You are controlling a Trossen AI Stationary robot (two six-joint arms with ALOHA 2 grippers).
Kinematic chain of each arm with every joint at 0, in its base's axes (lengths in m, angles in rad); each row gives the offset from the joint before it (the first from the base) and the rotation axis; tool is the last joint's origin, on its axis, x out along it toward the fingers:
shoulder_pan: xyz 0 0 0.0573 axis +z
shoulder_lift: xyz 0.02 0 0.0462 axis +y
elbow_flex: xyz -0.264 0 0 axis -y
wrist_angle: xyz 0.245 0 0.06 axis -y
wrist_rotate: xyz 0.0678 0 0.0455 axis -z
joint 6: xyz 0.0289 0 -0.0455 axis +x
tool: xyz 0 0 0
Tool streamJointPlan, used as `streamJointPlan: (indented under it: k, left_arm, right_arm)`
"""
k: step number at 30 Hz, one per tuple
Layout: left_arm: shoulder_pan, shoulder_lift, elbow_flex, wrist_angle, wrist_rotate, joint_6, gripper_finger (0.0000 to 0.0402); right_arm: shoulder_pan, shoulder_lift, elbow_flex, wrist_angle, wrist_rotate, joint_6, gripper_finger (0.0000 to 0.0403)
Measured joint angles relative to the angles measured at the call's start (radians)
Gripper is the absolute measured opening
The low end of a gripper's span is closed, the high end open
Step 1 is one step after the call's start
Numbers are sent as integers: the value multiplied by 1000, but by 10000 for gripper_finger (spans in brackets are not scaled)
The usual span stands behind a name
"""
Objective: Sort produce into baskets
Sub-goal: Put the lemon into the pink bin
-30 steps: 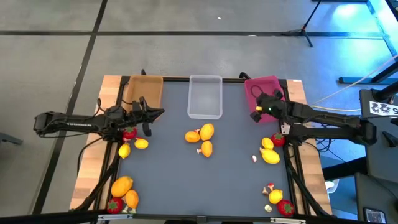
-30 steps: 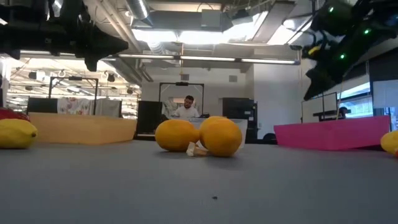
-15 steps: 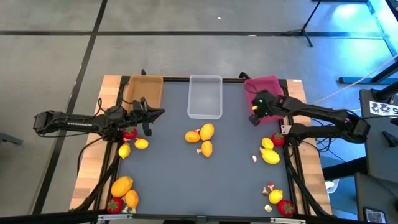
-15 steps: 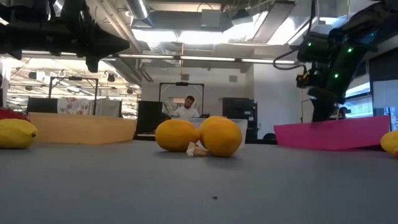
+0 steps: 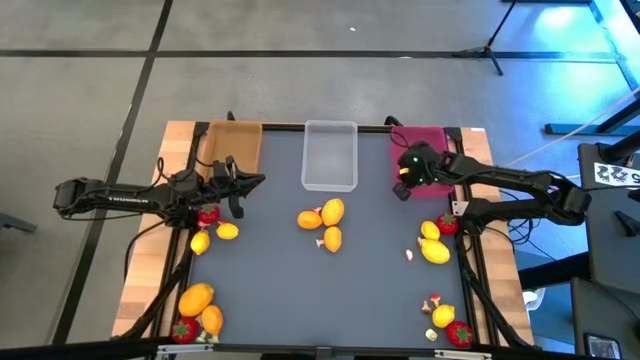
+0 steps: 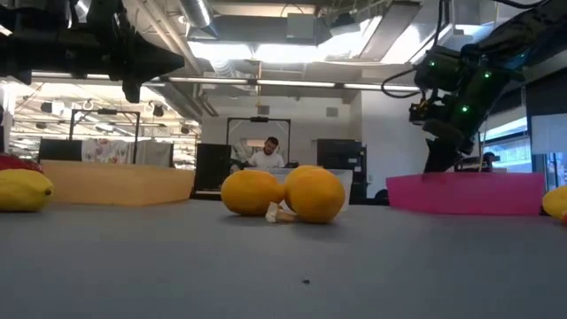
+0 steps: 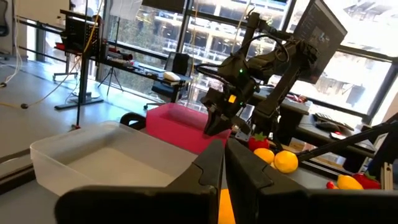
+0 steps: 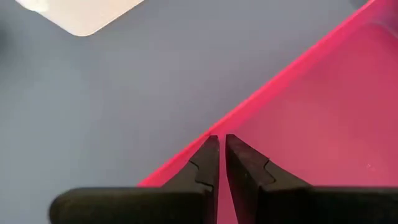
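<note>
The pink basket [image 5: 420,138] stands at the table's far right and also shows in the low view [image 6: 469,190]. My right gripper [image 5: 399,188] is shut, with its tips at this basket's left wall near the near-left corner [image 8: 222,140]. My left gripper [image 5: 258,181] is shut and empty. It hovers over the table's left side, near the tan basket [image 5: 232,145]. The clear basket [image 5: 330,155] stands at the far middle. Yellow and orange fruits [image 5: 330,212], strawberries [image 5: 208,214] and small mushroom bits [image 5: 409,254] lie loose on the grey table. My right gripper's shut fingertips [image 8: 211,144] are at the rim of the pink basket's left long wall [image 8: 249,107], close to its near end. The fingers come slanting down over the basket's inside. I cannot tell whether the wall is between them or only against them. The basket rests flat on the table.
Fruit groups lie at the left [image 5: 228,231], centre [image 5: 332,238], right [image 5: 436,250], near-left [image 5: 196,297] and near-right [image 5: 443,316]. Wooden strips [image 5: 140,290] edge the table on both sides. A person [image 6: 266,152] sits far behind the table.
My right gripper has gone toward the table's left edge and slightly toward its near edge, staying at the pink basket. The basket's near end has swung left with it. The basket now stands square to the table, and its top edge is level in the low view.
</note>
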Motion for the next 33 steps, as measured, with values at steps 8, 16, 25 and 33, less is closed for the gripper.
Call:
streamJointPlan:
  k: [8,16,25,33]
  left_arm:
    - [0,0,0,6,0,5,15]
    - [0,0,0,31,0,-11,15]
    - [-26,0,0,86,2,22,15]
    - [-26,1,0,83,3,26,15]
  right_arm:
    - [130,-58,136,-74,-38,9,30]
    - [383,-38,184,169,-62,99,30]
    - [490,67,185,457,-38,149,56]
    - [536,276,310,360,-114,66,231]
